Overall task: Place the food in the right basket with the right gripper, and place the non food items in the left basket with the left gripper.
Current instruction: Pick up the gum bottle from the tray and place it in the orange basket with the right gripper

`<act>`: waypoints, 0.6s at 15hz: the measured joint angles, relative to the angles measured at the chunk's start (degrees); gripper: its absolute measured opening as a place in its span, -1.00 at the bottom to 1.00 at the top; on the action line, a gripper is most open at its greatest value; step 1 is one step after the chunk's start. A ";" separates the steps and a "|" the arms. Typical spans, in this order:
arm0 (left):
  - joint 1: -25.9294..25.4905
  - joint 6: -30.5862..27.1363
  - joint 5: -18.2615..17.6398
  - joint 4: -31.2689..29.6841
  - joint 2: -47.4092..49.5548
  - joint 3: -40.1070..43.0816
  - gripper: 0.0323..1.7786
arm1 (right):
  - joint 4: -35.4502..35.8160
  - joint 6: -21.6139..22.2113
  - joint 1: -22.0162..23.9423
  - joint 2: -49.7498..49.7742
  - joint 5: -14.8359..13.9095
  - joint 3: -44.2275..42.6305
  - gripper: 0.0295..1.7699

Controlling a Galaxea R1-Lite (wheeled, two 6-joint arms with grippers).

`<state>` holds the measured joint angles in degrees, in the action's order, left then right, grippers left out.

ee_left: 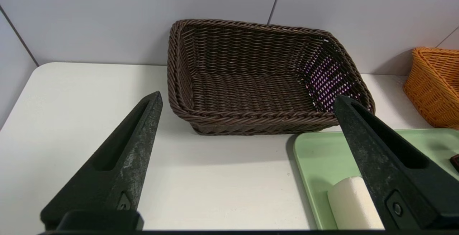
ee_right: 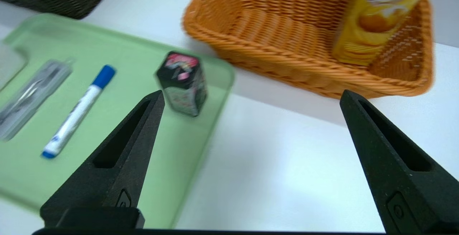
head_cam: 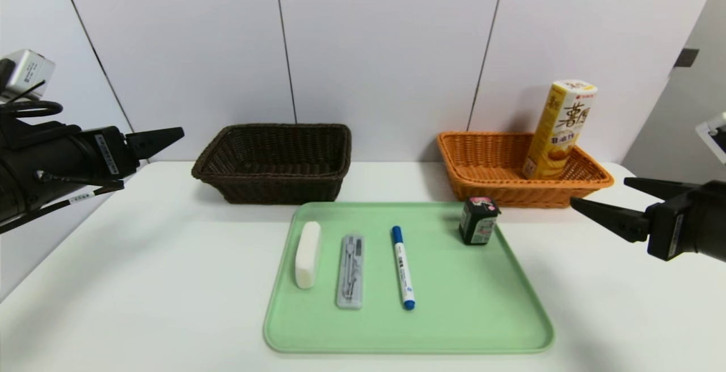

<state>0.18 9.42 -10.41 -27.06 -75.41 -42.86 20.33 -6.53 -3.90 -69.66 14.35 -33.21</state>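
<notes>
Operator: Nearest my head camera, a green tray [head_cam: 454, 326] lies on a white table [head_cam: 170, 281], bearing a white oblong block [head_cam: 307, 256], a clear case of drawing tools [head_cam: 350, 273], a blue-capped marker [head_cam: 402, 267] and, upright near its far right corner, a small black packet [head_cam: 479, 222] with a pink top.

Desk: And the baskets?

Operator: Both sit beyond the tray, the dark brown basket [head_cam: 272, 182] on the left, the orange wicker basket [head_cam: 499, 190] on the right. A tall yellow carton [head_cam: 558, 134] leans inside the orange one. My right gripper [head_cam: 599, 190] hangs in front of that basket, right of the packet; my left gripper [head_cam: 180, 132] hangs left of the brown one.

Desk: The left wrist view?

Operator: Fingers wide apart, nothing between them, the brown basket ahead and one end of the white block on the tray.

Desk: The right wrist?

Operator: Again the fingers stand wide apart, gripping nothing. Beyond them, the packet stands on the tray and the carton slants in the orange basket.
</notes>
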 joint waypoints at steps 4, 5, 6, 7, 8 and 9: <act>0.00 -0.09 0.00 0.00 0.00 0.78 0.90 | 17.34 0.12 -6.44 -0.63 0.00 11.06 0.91; 0.00 -0.09 0.00 -0.02 0.00 0.85 0.90 | 20.74 0.15 -7.67 -1.38 0.00 13.29 0.91; 0.00 -0.09 0.00 0.00 0.02 0.94 0.90 | 23.98 0.20 -8.67 -2.43 -0.02 15.57 0.91; 0.00 -0.09 0.02 -0.02 0.02 0.96 0.90 | 27.21 0.21 -9.40 -3.72 -0.02 17.31 0.91; 0.00 -0.11 0.00 -0.02 0.05 0.96 0.90 | 30.62 0.28 -9.94 -5.25 -0.02 18.69 0.91; 0.00 -0.13 0.00 -0.02 0.05 1.07 0.90 | 33.99 0.30 -10.35 -6.97 -0.02 19.76 0.91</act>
<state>0.18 9.29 -10.41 -27.09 -75.36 -41.79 54.32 -6.23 -14.25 -76.63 14.32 -13.45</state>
